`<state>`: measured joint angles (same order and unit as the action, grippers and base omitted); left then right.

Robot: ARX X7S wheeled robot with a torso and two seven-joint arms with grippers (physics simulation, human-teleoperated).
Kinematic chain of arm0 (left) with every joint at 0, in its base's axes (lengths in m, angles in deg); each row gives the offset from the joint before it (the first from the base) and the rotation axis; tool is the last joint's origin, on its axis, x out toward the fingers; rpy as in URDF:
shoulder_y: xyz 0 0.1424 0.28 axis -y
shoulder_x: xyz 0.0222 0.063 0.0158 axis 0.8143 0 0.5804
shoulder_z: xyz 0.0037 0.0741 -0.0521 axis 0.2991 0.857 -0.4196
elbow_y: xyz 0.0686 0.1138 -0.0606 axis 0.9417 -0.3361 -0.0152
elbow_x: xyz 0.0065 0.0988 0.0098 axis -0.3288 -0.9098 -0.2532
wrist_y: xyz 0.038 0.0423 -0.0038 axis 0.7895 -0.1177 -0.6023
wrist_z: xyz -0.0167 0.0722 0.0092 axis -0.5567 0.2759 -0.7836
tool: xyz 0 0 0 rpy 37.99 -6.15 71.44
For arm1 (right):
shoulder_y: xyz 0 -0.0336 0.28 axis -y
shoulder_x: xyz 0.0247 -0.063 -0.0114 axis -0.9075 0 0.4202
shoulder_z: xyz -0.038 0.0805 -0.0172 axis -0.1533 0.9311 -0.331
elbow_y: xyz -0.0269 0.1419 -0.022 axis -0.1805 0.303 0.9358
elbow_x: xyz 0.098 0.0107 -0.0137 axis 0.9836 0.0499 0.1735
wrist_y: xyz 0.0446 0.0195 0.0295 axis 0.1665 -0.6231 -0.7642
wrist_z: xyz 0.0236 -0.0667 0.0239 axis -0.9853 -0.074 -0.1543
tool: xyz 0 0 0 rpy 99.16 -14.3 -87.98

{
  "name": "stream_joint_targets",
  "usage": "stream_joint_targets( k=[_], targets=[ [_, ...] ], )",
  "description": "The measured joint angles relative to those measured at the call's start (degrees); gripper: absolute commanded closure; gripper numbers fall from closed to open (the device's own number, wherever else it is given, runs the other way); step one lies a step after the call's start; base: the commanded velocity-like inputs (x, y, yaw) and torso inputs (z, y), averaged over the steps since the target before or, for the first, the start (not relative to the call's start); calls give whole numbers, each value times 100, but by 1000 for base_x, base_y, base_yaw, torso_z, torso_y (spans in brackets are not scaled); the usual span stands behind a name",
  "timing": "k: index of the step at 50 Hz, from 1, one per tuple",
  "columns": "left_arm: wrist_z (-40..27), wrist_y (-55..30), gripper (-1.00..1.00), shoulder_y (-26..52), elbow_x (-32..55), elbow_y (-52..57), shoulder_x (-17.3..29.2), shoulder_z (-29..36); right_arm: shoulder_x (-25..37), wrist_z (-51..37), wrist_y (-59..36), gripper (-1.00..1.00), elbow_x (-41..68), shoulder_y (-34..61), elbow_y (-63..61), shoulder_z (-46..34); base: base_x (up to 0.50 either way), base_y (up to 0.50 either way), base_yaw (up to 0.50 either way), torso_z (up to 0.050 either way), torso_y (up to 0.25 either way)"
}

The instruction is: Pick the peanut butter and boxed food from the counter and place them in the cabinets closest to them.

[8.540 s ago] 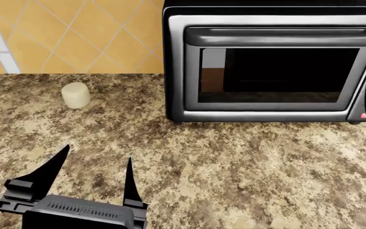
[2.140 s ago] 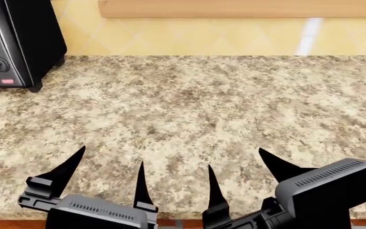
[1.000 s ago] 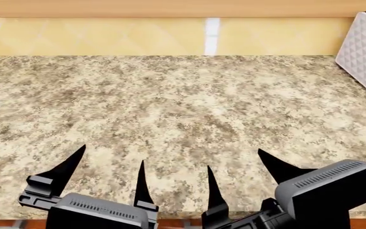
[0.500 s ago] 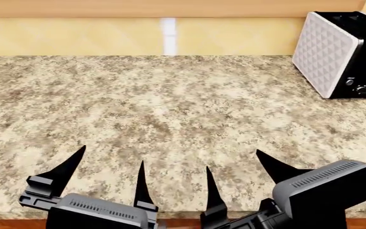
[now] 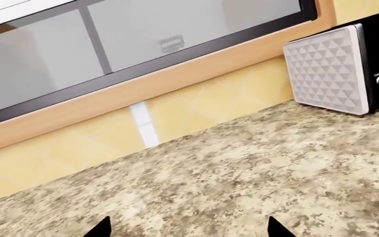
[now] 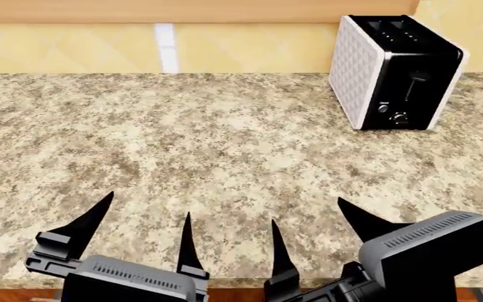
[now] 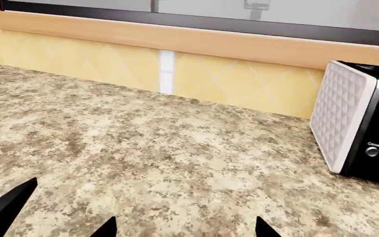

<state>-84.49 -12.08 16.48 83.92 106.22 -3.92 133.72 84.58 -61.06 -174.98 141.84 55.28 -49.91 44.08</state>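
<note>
A: Logging pincer state first. Left pincer [image 6: 148, 207] hovering low over the front edge of the counter [image 6: 224, 138], both black fingers spread well apart, gripping nothing, only speckled granite showing between them.

B: Confirming. Right pincer [image 6: 307, 212] hanging just beside it, likewise gaping wide and carrying nothing. Inner fingers of the two pincers sitting near each other, not touching.

A: Noting counter contents. Toaster [image 6: 392, 63] standing upright at the far right, near the yellow tiled backsplash [image 6: 250, 47], its white quilted side facing left, its black end panel with lever and knobs facing the arms. Standing well apart from both pincers.

B: Agreeing from both wrist views: same white quilted panel and black body appearing on the granite, close to the wall. Also seeing a narrow white tile strip [image 6: 166, 47] running up the backsplash, and a pale wooden ledge [image 5: 176, 74] lying above the tiles under a dark-framed glass pane [image 5: 176, 34].

A: Locating task items. Peanut butter and boxed food: cannot tell where, neither showing in head or wrist views.

B: Recording the same. Counter stretching across the whole head view, thick front edge lying just under the pincer bodies, brown strip peeking out below it.
</note>
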Motion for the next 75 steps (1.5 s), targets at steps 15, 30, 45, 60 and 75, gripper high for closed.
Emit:
stream_joint_targets(
  k=[15, 30, 45, 60, 75],
  targets=[
    [17, -16, -100, -11, -3, -6, -17, -13, -2, 12, 3, -100, -14, -6, 1, -2, -2, -500, 0, 0, 0],
    [49, 11, -100, -55, -43, -40, -13, -20, -48, 106, -58, -100, -84, -51, 5, 55, -2, -500, 0, 0, 0],
    [62, 13, -100, -81, -62, -45, -10, -35, -49, 119, -45, -100, -98, -60, -2, 56, -2, -500, 0, 0, 0],
    [57, -31, -100, -67, -30, -19, -19, -60, -38, 64, -27, -100, -54, -40, 0, 37, -2, -500, 0, 0, 0],
    [67, -22, -100, -92, -45, -20, -14, -75, -37, 43, -10, -100, -51, -31, 1, 9, -2, -500, 0, 0, 0]
  ],
)
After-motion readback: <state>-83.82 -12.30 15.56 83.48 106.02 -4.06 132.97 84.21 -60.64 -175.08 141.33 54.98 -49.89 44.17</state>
